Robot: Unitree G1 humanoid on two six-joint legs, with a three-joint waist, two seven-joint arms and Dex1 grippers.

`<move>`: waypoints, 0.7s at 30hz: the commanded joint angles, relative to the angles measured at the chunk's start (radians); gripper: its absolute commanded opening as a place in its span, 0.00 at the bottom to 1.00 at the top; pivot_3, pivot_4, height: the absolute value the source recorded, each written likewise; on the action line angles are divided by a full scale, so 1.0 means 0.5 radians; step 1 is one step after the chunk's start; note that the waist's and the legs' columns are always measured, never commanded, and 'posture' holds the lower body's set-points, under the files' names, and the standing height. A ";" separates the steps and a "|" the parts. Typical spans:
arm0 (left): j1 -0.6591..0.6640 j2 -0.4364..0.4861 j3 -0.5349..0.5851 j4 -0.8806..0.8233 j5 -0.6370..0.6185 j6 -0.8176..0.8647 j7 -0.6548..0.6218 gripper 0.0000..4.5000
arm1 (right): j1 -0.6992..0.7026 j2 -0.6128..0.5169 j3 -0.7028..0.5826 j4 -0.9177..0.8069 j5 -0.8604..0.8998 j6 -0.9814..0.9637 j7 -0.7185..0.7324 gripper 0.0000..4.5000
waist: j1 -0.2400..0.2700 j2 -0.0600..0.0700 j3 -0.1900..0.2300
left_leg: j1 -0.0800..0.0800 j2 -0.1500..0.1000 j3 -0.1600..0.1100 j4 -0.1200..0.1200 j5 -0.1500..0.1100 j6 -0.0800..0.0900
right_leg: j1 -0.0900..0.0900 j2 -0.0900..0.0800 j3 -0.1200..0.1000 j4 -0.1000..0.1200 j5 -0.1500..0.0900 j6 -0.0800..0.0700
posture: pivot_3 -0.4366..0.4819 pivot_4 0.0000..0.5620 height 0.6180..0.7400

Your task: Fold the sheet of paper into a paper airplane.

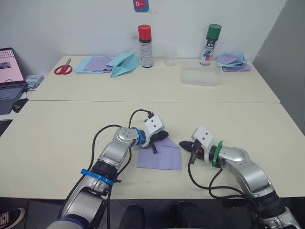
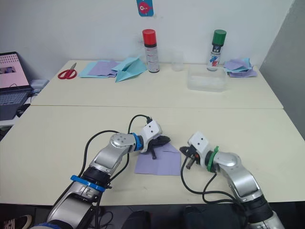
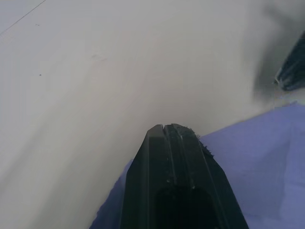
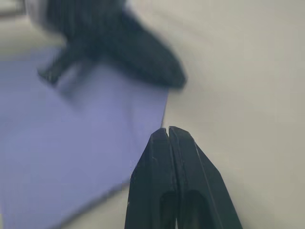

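1. On the near table (image 1: 57, 143) in front of you lies the sheet of paper (image 1: 161, 156), a lavender piece with its far right corner folded in.
2. Your left gripper (image 1: 161, 138) rests near the middle of the sheet's far edge; in the left wrist view its fingers (image 3: 174, 157) are pressed together, clenched with nothing between them, the tip lying on the paper's edge.
3. Your right gripper (image 1: 185, 144) sits just beside the sheet's far right corner; in the right wrist view its fingers (image 4: 169, 157) are likewise closed tight and empty, at the paper's edge.
4. On the far table (image 1: 157, 86) a clear plastic tray (image 1: 200, 77) stands; you cannot tell whether anything is in it. A small clear cup (image 1: 170, 55) stands to the left of it.
5. Two spray cans stand at the wall: a red-capped can (image 1: 145, 46) and a green-capped can (image 1: 211, 44); their label print is too small to read.
6. A light blue paper plane (image 1: 125, 64) lies on a pile of purple and blue sheets (image 1: 95, 64), with red scissors (image 1: 63, 68) to the left and a second pile (image 1: 233, 62) at the far right.
7. A laptop (image 1: 10, 78) sits at the far left.
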 commanded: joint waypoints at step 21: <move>0.057 -0.146 0.053 -0.185 -0.193 0.115 -0.078 0.00 | -0.068 0.029 0.359 0.155 -0.280 0.133 -0.025 0.01 | -0.001 -0.001 0.001 | 0.000 0.001 0.000 0.000 0.000 0.000 | -0.001 0.000 0.001 0.003 0.000 0.000 | 0.48 0.27 1.00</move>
